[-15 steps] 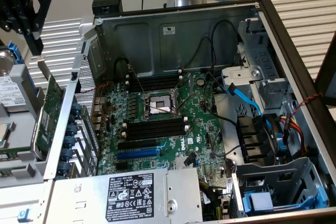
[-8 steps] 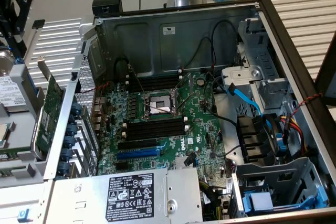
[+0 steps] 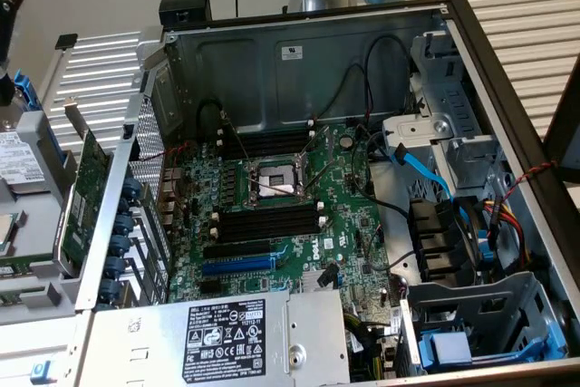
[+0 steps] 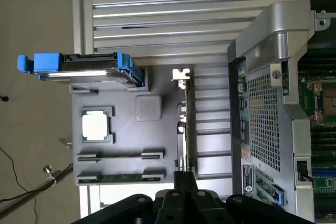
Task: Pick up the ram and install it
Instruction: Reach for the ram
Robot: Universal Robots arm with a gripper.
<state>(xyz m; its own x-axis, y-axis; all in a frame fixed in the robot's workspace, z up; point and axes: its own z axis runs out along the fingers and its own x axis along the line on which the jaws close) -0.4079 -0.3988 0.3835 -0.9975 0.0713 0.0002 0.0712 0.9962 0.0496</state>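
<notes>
The motherboard (image 3: 299,224) lies in the open computer case (image 3: 272,70), its CPU socket (image 3: 272,183) between two banks of memory slots (image 3: 267,222). The power supply (image 3: 227,337) sits before it and the fan (image 3: 442,240) at the exterior view's right. Outside, at the exterior view's left, an expansion card (image 3: 89,189) stands between case and parts tray (image 4: 131,135). On the tray the processor (image 4: 97,126) sits between hard drive (image 4: 84,72) and two grooves (image 4: 121,155), with the ram (image 4: 123,178) in the farther groove.

An open computer case (image 3: 299,52) is lying with its motherboard (image 3: 349,224) facing up. Seen in the exterior view from the CPU socket (image 3: 272,180), a labelled power supply (image 3: 227,337) is sitting at six o'clock, a blue cable (image 3: 421,169) at three, and a green expansion card (image 3: 91,183) at nine.
</notes>
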